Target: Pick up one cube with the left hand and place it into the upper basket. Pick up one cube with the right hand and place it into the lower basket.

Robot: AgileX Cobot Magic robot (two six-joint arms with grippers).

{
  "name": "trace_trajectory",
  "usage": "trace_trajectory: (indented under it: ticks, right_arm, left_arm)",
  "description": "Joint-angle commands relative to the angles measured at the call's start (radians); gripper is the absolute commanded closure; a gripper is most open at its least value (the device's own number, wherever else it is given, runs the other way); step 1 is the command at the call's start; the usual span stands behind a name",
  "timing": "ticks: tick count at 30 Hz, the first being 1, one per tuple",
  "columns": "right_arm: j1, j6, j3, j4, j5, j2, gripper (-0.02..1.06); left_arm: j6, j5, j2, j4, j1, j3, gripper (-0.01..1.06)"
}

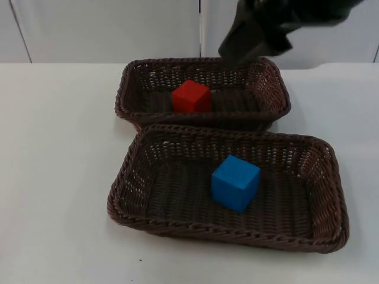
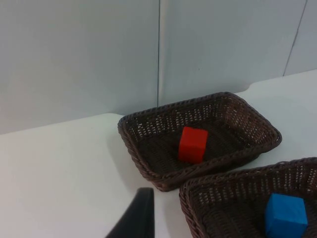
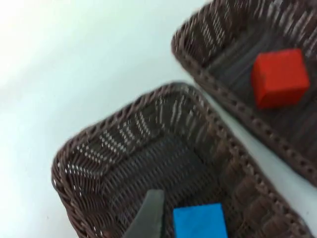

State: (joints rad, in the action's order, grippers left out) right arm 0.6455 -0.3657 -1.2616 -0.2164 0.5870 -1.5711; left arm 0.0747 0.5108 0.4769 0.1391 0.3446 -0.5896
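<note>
Blue cube (image 1: 235,182): flat on the floor of the lower basket (image 1: 124,177), a little right of centre, clear of every wall, turned slightly askew to the rim. Red cube (image 1: 191,96): on the floor of the upper basket (image 1: 127,77), near the middle, also free of the walls. One cube per basket, nothing else inside either. Task judged as good as done on both sides.

Step in hand, by judgement: getting the arms clear without disturbing what is placed. Best done by lifting first and travelling sideways only once above rim height, since the wicker walls slope outward and could catch a tip. Keep well away from the cubes; a nudge would slide either one easily on the weave.

Right gripper (image 1: 246,44): raised over the far right corner of the upper basket; in its wrist view, looks down on the lower basket with the blue cube just beside its tip. Carries no cube; released or clenched, cannot tell.

Left gripper (image 2: 138,218): waiting over the bench (image 1: 59,148), left of both baskets. Nothing in it; state cannot be told.

Baskets side by side, rims touching or nearly so. Grey partition wall (image 1: 106,29) behind.
</note>
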Motion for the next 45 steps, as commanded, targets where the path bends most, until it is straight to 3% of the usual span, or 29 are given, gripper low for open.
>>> trace_trajectory:
  ticks: [1, 17, 27, 36, 45]
  right_arm:
    - [0.006, -0.002, 0.000, 0.005, 0.015, 0.034, 0.22]
    - [0.006, 0.010, 0.002, 0.003, 0.023, 0.109, 0.22]
    - [0.006, 0.013, 0.117, 0.001, -0.016, 0.262, 0.22]
    - [0.006, 0.013, 0.286, 0.001, -0.063, 0.463, 0.22]
    - [0.006, 0.044, 0.409, 0.003, -0.063, 0.628, 0.22]
  left_arm:
    - [-0.003, -0.010, -0.007, -0.002, 0.004, 0.004, 0.08]
    - [-0.003, -0.012, -0.007, -0.002, 0.004, 0.004, 0.08]
    - [-0.003, 0.001, -0.009, -0.026, 0.004, 0.004, 0.08]
    - [-0.003, 0.159, -0.134, -0.050, 0.004, 0.004, 0.08]
    - [-0.005, 0.245, -0.275, -0.050, 0.004, 0.004, 0.08]
